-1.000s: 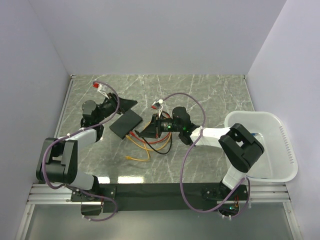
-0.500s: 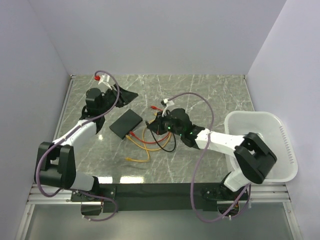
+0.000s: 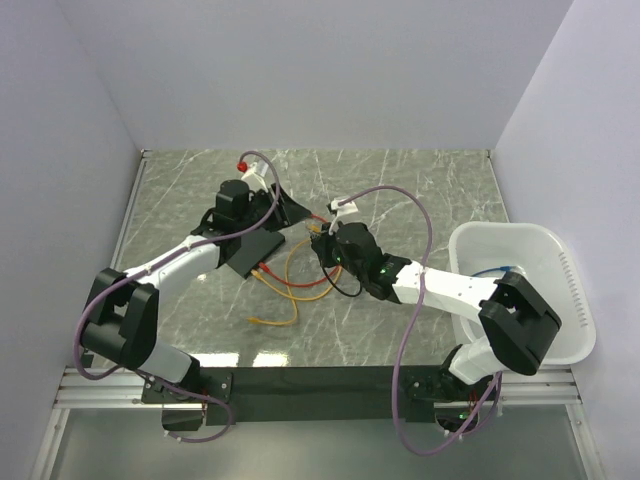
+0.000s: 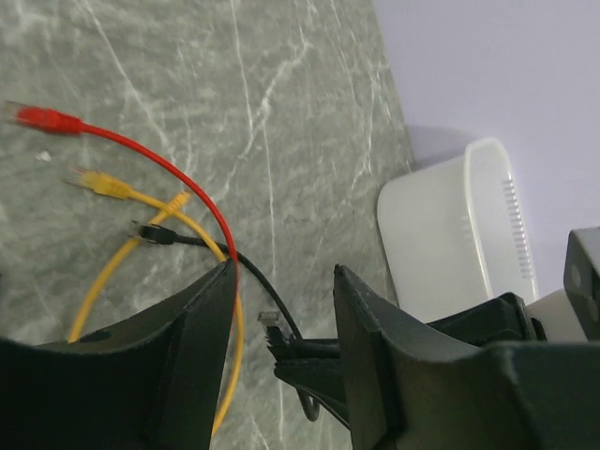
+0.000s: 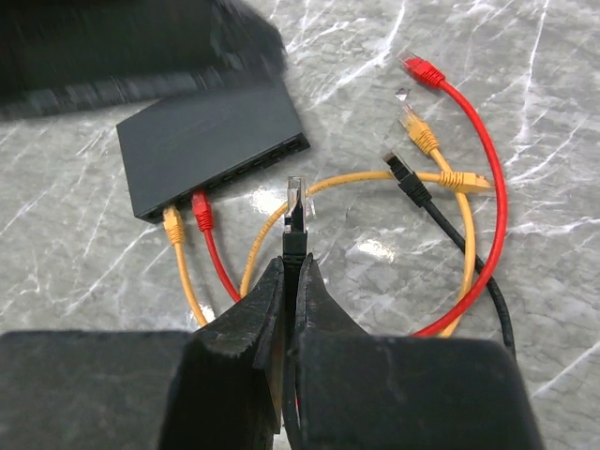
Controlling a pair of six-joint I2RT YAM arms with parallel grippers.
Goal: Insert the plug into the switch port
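**Q:** What has changed since the earlier frame?
**A:** The left end effector (image 4: 283, 272), jaws half open and empty, has swung rightward to the switch's far edge.

**Q:** And the task's things?
**A:** The right end effector (image 5: 291, 272) is pinched tight on a black plug (image 5: 294, 202). The matte-black switch (image 5: 211, 141) lies ahead-left on the worktop (image 5: 525, 56), with a red cable (image 5: 200, 208) and a yellow cable (image 5: 172, 222) seated.

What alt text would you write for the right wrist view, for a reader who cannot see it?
The right gripper is shut on a black cable, its clear plug pointing at the flat matte-black rectangular switch but not yet inserted. A yellow cable and a red cable sit in two ports; loose cable ends lie on the grey marble-patterned table.
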